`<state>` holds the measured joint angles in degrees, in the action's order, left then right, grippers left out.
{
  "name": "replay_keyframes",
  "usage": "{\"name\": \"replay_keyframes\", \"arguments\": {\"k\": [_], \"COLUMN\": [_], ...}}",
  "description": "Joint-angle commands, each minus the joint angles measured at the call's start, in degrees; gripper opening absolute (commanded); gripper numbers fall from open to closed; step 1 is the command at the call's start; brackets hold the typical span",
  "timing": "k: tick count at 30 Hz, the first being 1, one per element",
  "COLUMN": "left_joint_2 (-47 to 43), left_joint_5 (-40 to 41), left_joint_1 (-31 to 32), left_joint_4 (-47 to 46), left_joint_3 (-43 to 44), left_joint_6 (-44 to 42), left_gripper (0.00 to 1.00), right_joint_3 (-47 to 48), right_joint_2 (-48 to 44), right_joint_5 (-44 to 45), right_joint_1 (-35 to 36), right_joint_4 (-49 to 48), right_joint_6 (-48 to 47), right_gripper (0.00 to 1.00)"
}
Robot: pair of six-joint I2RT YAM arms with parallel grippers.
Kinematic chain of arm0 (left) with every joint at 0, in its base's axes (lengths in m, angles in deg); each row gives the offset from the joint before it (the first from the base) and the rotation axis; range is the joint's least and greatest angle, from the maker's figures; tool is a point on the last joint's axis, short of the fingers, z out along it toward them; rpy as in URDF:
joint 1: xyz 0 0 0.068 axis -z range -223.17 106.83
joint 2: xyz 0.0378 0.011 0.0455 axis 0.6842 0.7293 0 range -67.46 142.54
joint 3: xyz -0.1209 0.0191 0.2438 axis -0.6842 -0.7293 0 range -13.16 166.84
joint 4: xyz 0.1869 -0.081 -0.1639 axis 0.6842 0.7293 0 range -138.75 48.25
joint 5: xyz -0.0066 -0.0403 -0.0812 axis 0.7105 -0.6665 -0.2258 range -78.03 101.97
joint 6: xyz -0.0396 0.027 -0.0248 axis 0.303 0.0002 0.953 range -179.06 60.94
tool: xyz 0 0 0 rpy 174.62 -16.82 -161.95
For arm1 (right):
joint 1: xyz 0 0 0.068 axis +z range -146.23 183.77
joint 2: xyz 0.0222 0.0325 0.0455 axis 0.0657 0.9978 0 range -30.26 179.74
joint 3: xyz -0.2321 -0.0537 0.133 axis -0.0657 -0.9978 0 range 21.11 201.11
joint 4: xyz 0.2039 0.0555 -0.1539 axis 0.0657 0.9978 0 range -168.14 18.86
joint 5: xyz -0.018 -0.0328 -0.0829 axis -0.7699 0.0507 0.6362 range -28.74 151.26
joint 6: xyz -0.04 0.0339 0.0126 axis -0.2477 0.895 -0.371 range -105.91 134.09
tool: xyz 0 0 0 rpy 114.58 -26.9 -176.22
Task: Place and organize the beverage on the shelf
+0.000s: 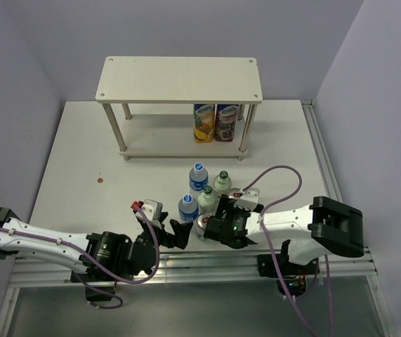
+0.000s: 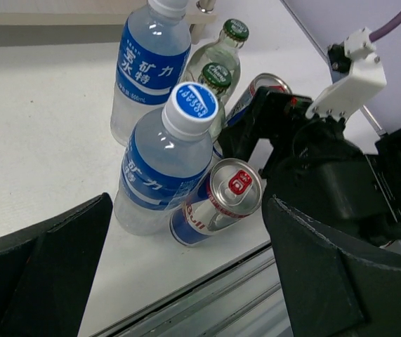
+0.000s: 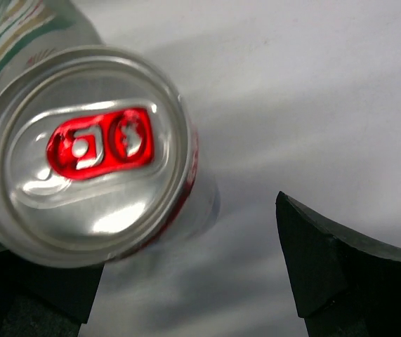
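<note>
The shelf (image 1: 179, 78) stands at the back of the table, with two printed juice cartons (image 1: 215, 123) on the right of its lower board. Near the front edge stand two blue-labelled water bottles (image 2: 163, 165), two green-capped glass bottles (image 2: 218, 77) and a blue-and-silver energy can (image 2: 218, 203). My left gripper (image 2: 186, 295) is open, raised at the table's edge, just short of the nearer bottle and this can. My right gripper (image 3: 186, 281) is open low beside the rear can, whose red-tabbed top lies by the left finger (image 3: 31, 295). From above, both grippers (image 1: 179, 235) (image 1: 211, 228) flank the front can (image 1: 203, 223).
The rear can (image 2: 260, 88) lies behind my right gripper's black body (image 2: 319, 175). The metal rail of the table's front edge (image 2: 207, 295) runs under my left gripper. A small brown spot (image 1: 99, 180) marks the table on the left. Grey walls close in both sides.
</note>
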<state>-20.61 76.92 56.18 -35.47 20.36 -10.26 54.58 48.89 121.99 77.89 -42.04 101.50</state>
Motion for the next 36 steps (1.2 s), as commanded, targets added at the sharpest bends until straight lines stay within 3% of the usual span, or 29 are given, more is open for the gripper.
{"name": "replay_keyframes", "arguments": {"k": [1,6,9,14,20,25,27,28,29,32,34,36], "left_joint_2": [-0.6,-0.7,-0.4,0.3,0.9,0.9,0.7,0.4,0.3,0.0,-0.2,-0.4], "left_joint_5": [-1.0,-1.1,-1.0,-1.1,-1.1,-0.9,-0.7,-0.6,-0.5,-0.4,-0.2,0.8], "left_joint_1": [0.5,0.4,0.4,0.4,0.4,0.4,0.5,0.4,0.4,0.4,0.4,0.4], "left_joint_4": [-1.2,-1.3,-1.7,-2.4,-2.2,-0.9,-0.9,-0.8,-0.9,-0.8,0.3,2.2], "left_joint_3": [-1.3,-2.0,-2.2,-2.8,-3.0,-3.0,-3.3,-3.5,-3.5,-3.9,-3.6,-2.5], "left_joint_6": [1.0,1.4,1.5,1.5,2.4,3.7,3.8,4.0,4.0,4.2,4.2,5.2], "left_gripper": [0.99,0.99,0.99,0.99,0.99,0.99,0.99,0.99,0.99,0.99,0.99,0.99], "right_joint_3": [1.7,1.9,1.0,0.1,1.8,1.1,-0.3,-1.0,-1.1,1.1,6.0,10.8], "right_joint_2": [1.4,2.2,2.7,4.9,9.1,8.4,6.3,5.5,4.2,2.5,1.7,1.7], "right_joint_5": [6.6,10.3,10.8,12.2,13.4,12.0,10.5,10.1,9.7,9.7,11.5,13.9], "right_joint_1": [-2.1,-3.3,-4.8,-6.6,-7.9,-7.8,-7.0,-6.6,-6.2,-4.0,0.3,3.5], "right_joint_4": [-1.6,-2.4,-8.6,-13.6,-10.6,-9.1,-10.8,-11.0,-10.4,2.8,13.1,32.4], "right_joint_6": [1.0,0.4,-3.6,-6.3,-1.4,0.0,-1.7,-2.3,-0.9,6.4,17.4,31.0], "right_gripper": [1.00,1.00,0.99,0.88,0.76,0.57,0.42,0.30,0.00,0.00,0.00,0.00]}}
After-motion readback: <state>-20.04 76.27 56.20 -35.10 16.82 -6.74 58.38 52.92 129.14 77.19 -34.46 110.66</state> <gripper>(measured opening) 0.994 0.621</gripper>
